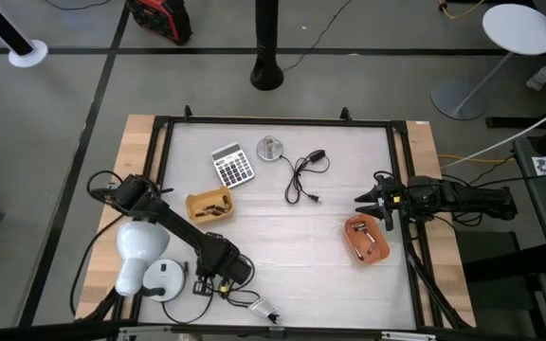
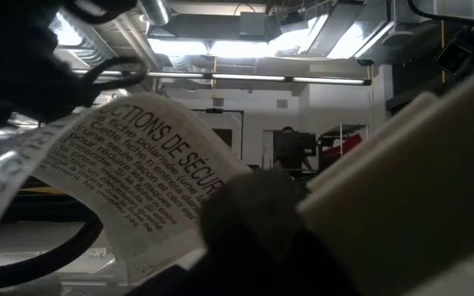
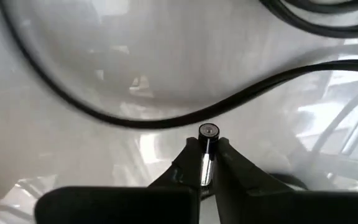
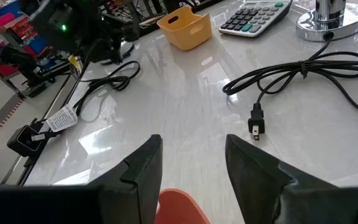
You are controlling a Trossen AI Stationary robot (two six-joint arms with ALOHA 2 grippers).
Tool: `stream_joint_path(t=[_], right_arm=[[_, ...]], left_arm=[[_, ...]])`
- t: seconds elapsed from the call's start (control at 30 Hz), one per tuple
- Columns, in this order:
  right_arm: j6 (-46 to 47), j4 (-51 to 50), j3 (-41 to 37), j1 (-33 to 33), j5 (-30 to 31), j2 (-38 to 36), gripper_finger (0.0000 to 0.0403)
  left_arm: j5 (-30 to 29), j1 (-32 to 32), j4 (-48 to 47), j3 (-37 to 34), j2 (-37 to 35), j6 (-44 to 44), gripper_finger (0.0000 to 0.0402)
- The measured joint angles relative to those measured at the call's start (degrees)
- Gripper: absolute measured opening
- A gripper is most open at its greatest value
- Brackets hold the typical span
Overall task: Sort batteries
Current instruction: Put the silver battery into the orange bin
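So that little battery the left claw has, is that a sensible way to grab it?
Likely yes. The left gripper pinches the battery across its round body, one finger on each side, metal end poking out front. A slim cylinder rolls, so squeezing its curved sides from above, near the middle, seems steadiest. The black cable lies just beyond, so coming straight down avoids snagging it. The right gripper waits open above the orange tray.

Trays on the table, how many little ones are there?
2. A yellow tray sits near the calculator, on the left arm's side. An orange tray sits just below the right end effector. Both hold batteries, too small to count.
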Motion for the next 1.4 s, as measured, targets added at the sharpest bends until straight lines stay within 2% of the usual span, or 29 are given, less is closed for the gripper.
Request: stream_joint_path(t=[0.3,0.47,0.77,0.97,1.17,1.27,1.4], right_arm=[[0.0,0.0,0.0,0.0,0.0,0.0,0.017],[0.0,0.0,0.0,0.0,0.0,0.0,0.017],[0.0,0.0,0.0,0.0,0.0,0.0,0.017],[0.0,0.0,0.0,0.0,0.0,0.0,0.017],[0.0,0.0,0.0,0.0,0.0,0.0,0.017],[0.0,0.0,0.0,0.0,0.0,0.0,0.017],[0.0,0.0,0.0,0.0,0.0,0.0,0.017]], left_arm=[[-0.1,3.7,0.9,0.0,-6.8,-3.9,0.001],[-2.9,7.0,9.7,0.1,-8.5,-4.0,0.0015],[-7.7,13.9,41.7,0.1,-8.6,7.7,0.0018],[-10.0,18.1,73.9,0.2,-5.8,20.0,0.0019],[-10.0,21.1,108.6,0.3,4.3,26.8,0.0019],[-10.0,22.1,117.5,2.9,11.3,26.1,0.0019],[-10.0,22.9,120.7,10.2,20.4,25.6,0.0019]])
